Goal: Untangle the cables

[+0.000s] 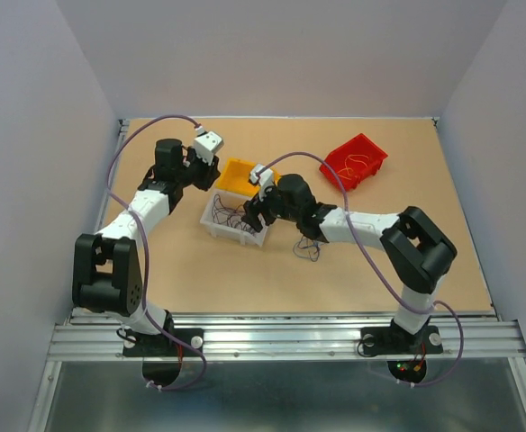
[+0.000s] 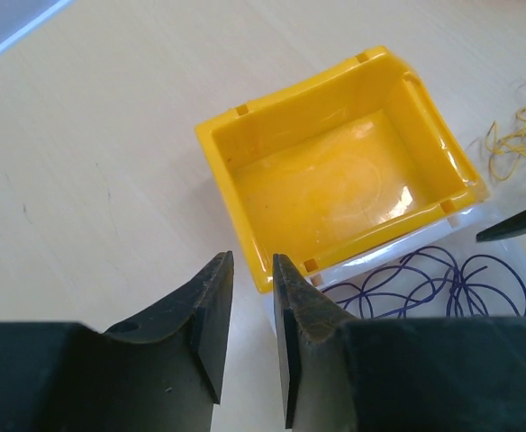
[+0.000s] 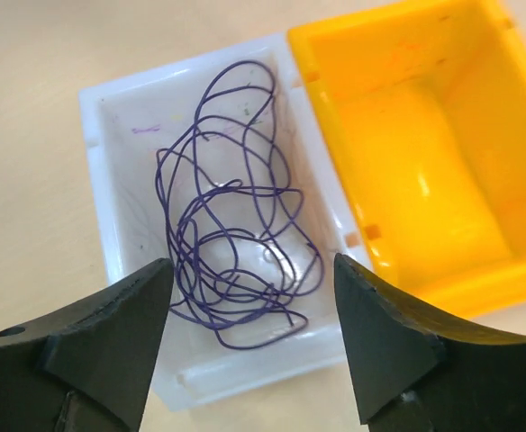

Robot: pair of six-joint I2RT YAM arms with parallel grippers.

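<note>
A purple wire [image 3: 231,290] lies coiled loose in a white bin [image 3: 96,180]. My right gripper [image 3: 251,264] hangs wide open and empty just above it. In the top view the right gripper [image 1: 252,214] is over the white bin [image 1: 211,225]. My left gripper [image 2: 251,261] is empty, its jaws a narrow gap apart, over the table beside the empty yellow bin [image 2: 326,180]. In the top view the left gripper [image 1: 211,173] is left of the yellow bin [image 1: 234,175]. A bluish wire clump [image 1: 310,248] lies on the table under the right arm. Orange-yellow wires [image 2: 515,135] lie past the yellow bin.
A red bin [image 1: 356,162] at the back right holds thin yellow wire. The white and yellow bins touch, the yellow one behind. The right gripper's fingertip [image 2: 515,220] shows at the right edge of the left wrist view, over the white bin [image 2: 479,211].
</note>
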